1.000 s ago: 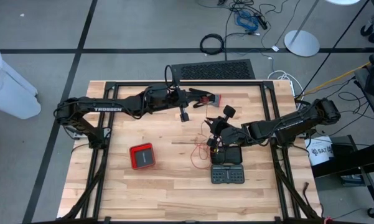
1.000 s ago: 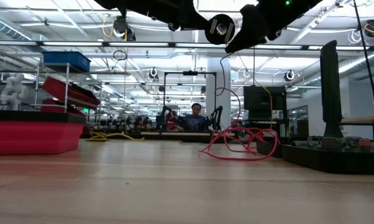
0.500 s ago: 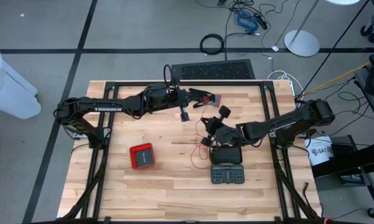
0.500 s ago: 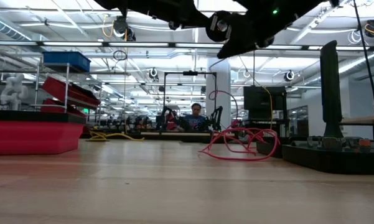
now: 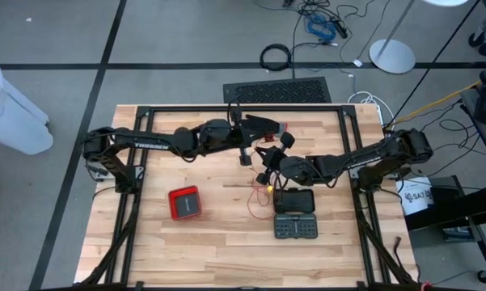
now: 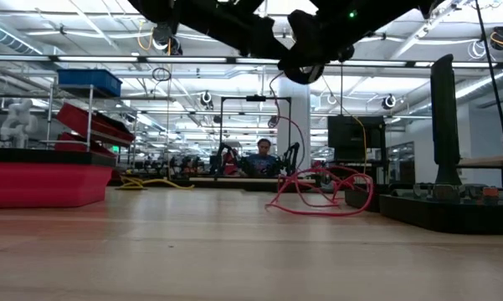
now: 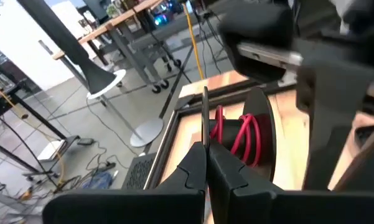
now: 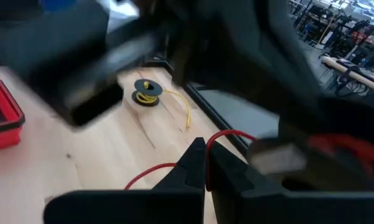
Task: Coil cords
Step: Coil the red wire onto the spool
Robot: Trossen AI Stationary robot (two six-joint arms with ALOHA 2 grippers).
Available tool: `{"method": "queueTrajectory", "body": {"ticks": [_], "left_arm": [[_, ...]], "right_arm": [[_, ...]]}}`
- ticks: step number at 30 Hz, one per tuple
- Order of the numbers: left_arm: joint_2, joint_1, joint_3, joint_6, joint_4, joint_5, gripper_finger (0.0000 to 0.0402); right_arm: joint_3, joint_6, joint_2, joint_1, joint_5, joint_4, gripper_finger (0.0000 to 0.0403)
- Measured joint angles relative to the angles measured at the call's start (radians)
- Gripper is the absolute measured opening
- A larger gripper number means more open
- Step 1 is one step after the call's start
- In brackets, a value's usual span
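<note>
Left gripper (image 7: 205, 163), fingers pressed together on a black spool of red cord (image 7: 205, 115), meets the right gripper (image 8: 205, 163), clenched on the red cord (image 8: 227, 136) at table centre; loose loops (image 5: 257, 196) trail toward six o'clock.

"TROSSEN" on the left arm (image 5: 150, 139)

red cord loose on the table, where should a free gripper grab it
Judging by its pose, take the red cord at a raised loop, coming down from above: the tangle arches off the table, leaving room for fingers. Both grippers hover close overhead.
</note>
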Motion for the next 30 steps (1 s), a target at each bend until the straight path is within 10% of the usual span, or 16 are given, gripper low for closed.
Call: {"method": "queueTrajectory", "body": {"ticks": [17, 30], "left_arm": [[-0.038, -0.047, 0.002, 0.099, -0.133, -0.035, 0.0], [-0.068, -0.039, -0.001, -0.058, -0.083, 0.085, 0.0]], "right_arm": [[0.0, 0.206, -0.21, 0.028, 0.109, -0.486, 0.0], [0.002, 0.165, -0.214, 0.005, 0.094, -0.499, 0.0]]}}
